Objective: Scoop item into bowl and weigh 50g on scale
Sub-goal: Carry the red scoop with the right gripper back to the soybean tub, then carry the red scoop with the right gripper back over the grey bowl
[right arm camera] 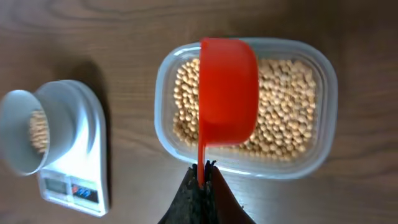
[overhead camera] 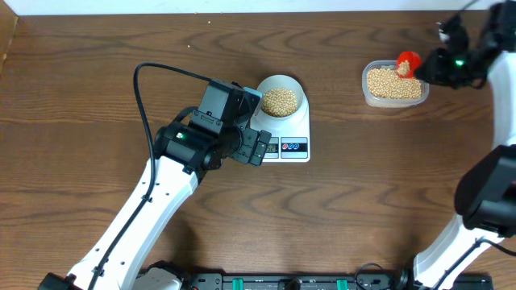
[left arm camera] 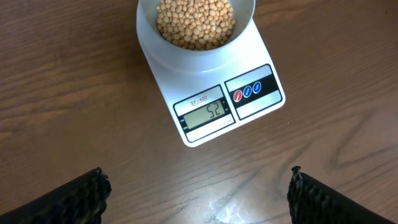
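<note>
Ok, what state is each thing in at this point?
bowl, on the scale, holding beans
scale, on, display reads 52
tub, uncovered, part full of beans
scoop, held over the tub
left gripper, open, empty, near the scale
right gripper, shut on the scoop handle

A dark brown wood-grain table (overhead camera: 81,97) fills nearly every view, its grain running side to side. Beyond its far edge, the overhead view shows a pale strip (overhead camera: 242,5). Light leaves a soft whitish glare (left arm camera: 239,208) on the wood.
</note>
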Action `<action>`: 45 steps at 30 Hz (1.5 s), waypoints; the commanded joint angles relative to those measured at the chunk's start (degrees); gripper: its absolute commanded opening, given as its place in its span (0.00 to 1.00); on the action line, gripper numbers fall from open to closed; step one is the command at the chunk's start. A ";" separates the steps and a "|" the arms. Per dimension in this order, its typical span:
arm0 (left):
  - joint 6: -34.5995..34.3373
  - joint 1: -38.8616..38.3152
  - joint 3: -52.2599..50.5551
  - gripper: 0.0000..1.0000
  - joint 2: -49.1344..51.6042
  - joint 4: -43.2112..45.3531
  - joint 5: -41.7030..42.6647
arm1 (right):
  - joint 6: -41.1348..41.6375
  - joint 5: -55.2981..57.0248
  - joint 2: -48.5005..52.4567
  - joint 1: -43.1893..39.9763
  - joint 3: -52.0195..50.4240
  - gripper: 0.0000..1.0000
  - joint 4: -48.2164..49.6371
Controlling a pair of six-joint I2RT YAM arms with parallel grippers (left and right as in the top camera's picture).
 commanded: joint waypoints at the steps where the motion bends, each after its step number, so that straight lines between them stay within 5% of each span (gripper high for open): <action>1: 0.07 0.28 -0.44 0.93 0.15 0.02 -0.52 | 3.89 14.45 -3.91 5.40 1.22 0.01 0.79; 12: 0.07 0.28 -0.44 0.94 0.15 0.02 -0.52 | 4.76 37.22 -3.85 16.55 1.18 0.01 0.20; 23: 0.07 0.28 -0.44 0.93 0.17 0.02 -0.52 | 5.42 45.44 -3.85 23.52 1.18 0.01 -1.07; 29: 0.07 0.28 -0.44 0.93 0.15 0.02 -0.52 | 5.31 39.89 -3.91 23.50 1.20 0.01 -1.33; 45: 0.07 0.28 -0.44 0.93 0.15 0.02 -0.52 | -5.44 2.27 -4.24 23.15 1.20 0.01 10.01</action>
